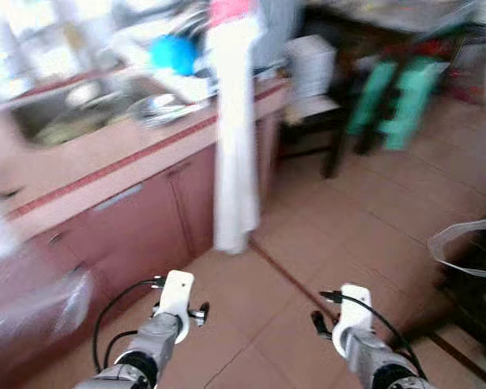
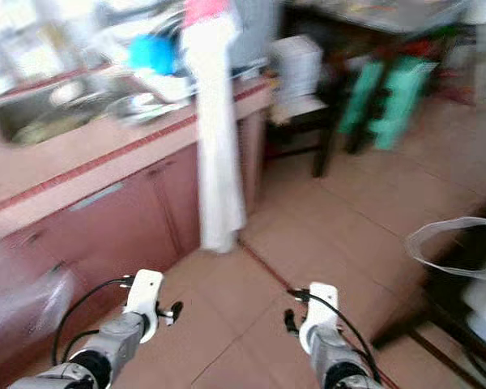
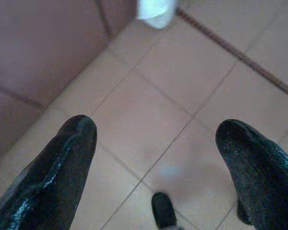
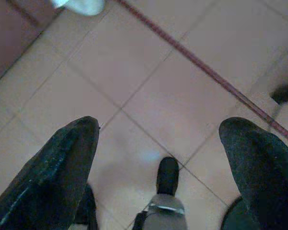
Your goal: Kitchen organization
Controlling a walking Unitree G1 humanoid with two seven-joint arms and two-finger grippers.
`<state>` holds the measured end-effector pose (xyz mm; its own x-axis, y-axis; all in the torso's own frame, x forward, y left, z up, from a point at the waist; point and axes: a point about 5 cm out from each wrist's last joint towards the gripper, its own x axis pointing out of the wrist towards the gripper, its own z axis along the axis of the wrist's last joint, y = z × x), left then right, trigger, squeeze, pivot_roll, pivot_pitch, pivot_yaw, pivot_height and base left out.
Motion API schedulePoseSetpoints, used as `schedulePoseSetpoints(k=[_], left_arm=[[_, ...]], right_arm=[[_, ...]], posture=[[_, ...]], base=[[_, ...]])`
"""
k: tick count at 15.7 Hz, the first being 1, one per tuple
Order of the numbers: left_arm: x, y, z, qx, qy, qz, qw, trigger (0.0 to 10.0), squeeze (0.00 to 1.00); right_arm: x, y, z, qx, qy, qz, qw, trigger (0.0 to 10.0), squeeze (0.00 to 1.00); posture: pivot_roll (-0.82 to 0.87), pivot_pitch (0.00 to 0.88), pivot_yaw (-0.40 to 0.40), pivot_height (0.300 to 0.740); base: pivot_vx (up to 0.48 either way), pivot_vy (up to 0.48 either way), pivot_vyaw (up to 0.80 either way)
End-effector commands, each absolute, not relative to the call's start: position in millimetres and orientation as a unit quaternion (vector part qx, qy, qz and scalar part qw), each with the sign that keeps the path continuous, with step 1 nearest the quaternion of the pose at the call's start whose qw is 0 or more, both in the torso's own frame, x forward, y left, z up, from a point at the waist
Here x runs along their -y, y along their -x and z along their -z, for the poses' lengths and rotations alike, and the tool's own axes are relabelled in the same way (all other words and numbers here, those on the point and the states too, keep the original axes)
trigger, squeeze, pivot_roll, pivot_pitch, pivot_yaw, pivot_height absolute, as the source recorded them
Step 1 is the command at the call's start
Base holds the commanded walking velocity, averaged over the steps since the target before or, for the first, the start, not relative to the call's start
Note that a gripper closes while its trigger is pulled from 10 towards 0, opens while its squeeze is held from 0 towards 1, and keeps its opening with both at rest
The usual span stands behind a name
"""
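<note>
Kitchen counter (image 1: 138, 154) blurred ahead-left; left gripper (image 3: 156, 139) and right gripper (image 4: 158, 136) jaws wide apart, empty, above tiled floor (image 1: 324, 235).

Ahead-left of the open left gripper (image 3: 156, 143) a pink-topped kitchen counter (image 1: 105, 162) holds a steel sink (image 1: 57, 113); green plastic stools (image 1: 393, 101) stand ahead-right.

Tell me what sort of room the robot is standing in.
Most likely a home kitchen, though the head views are blurred. A sink is set into a counter over reddish cabinet doors, dishes lie beside the sink, and the floor is tiled.
</note>
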<state>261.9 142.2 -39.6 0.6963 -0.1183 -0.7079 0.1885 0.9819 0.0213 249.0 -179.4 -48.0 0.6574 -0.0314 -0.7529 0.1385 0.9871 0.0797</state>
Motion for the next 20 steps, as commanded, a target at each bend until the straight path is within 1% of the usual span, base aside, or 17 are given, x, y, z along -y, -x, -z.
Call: schedulePoseSetpoints(k=[1, 3, 5, 6, 7, 8, 9, 10, 11, 14, 15, 17, 20], left_arm=[[-144, -261, 41, -0.384, -0.048, 0.082, 0.918, 10.0, 0.0], [-149, -262, 40, -0.38, -0.049, 0.061, 0.922, 10.0, 0.0], [-164, -264, 37, -0.365, -0.072, 0.022, 0.928, 10.0, 0.0], [-165, -264, 36, -0.365, -0.087, 0.029, 0.926, 10.0, 0.0], [-161, -263, 38, -0.372, -0.059, 0.042, 0.925, 10.0, 0.0], [-155, -258, 43, -0.383, -0.067, 0.06, 0.919, 10.0, 0.0], [-156, -255, 44, -0.392, -0.07, 0.059, 0.916, 10.0, 0.0], [-161, -249, 49, -0.414, -0.066, 0.054, 0.906, 10.0, 0.0], [-168, -238, 57, -0.443, -0.071, 0.058, 0.892, 10.0, 0.0], [-180, -220, 67, -0.475, -0.068, 0.046, 0.876, 10.0, 0.0], [-185, -207, 74, -0.496, -0.066, 0.041, 0.865, 10.0, 0.0], [-189, -194, 80, -0.511, -0.054, 0.035, 0.857, 10.0, 0.0], [-192, -188, 83, -0.515, -0.053, 0.032, 0.855, 10.0, 0.0]], right_arm=[[179, -253, 46, -0.409, -0.061, 0.044, 0.909, 10.0, 0.0], [178, -254, 45, -0.409, -0.05, 0.038, 0.91, 10.0, 0.0], [177, -255, 44, -0.411, -0.04, 0.031, 0.91, 10.0, 0.0], [176, -254, 45, -0.412, -0.039, 0.03, 0.91, 10.0, 0.0], [176, -254, 45, -0.412, -0.039, 0.03, 0.91, 10.0, 0.0], [177, -254, 44, -0.409, -0.053, 0.036, 0.91, 10.0, 0.0], [178, -254, 44, -0.409, -0.056, 0.04, 0.91, 10.0, 0.0], [184, -254, 44, -0.406, -0.044, 0.05, 0.911, 10.0, 0.0], [194, -247, 48, -0.413, -0.026, 0.064, 0.908, 10.0, 0.0], [203, -227, 59, -0.441, 0.013, 0.056, 0.896, 10.0, 0.0], [207, -214, 66, -0.457, 0.03, 0.051, 0.888, 10.0, 0.0], [212, -200, 73, -0.474, 0.038, 0.052, 0.878, 10.0, 0.0], [214, -193, 77, -0.483, 0.05, 0.04, 0.873, 10.0, 0.0]], posture=[[-0.01, 0.049, 0.053, 0.74], [-0.01, 0.046, 0.05, 0.74], [-0.01, 0.044, 0.053, 0.74], [-0.01, 0.042, 0.053, 0.74], [-0.01, 0.043, 0.052, 0.74], [-0.01, 0.046, 0.05, 0.74], [-0.02, 0.045, 0.049, 0.74], [-0.02, 0.044, 0.048, 0.74], [-0.02, 0.045, 0.05, 0.74], [-0.02, 0.043, 0.052, 0.74], [-0.01, 0.043, 0.051, 0.74], [-0.01, 0.043, 0.049, 0.74], [-0.01, 0.045, 0.047, 0.74]], base=[[0.0, 0.0, 0.8], [0.0, 0.0, 0.8], [0.0, 0.0, 0.8], [0.0, 0.0, 0.8], [0.0, 0.0, 0.8], [0.0, 0.0, 0.0], [0.0, 0.0, 0.0], [0.0, 0.0, 0.0], [0.0, 0.0, 0.0], [0.0, 0.0, 0.0], [0.0, 0.0, 0.0], [0.0, 0.0, 0.0], [0.0, 0.0, 0.0]])
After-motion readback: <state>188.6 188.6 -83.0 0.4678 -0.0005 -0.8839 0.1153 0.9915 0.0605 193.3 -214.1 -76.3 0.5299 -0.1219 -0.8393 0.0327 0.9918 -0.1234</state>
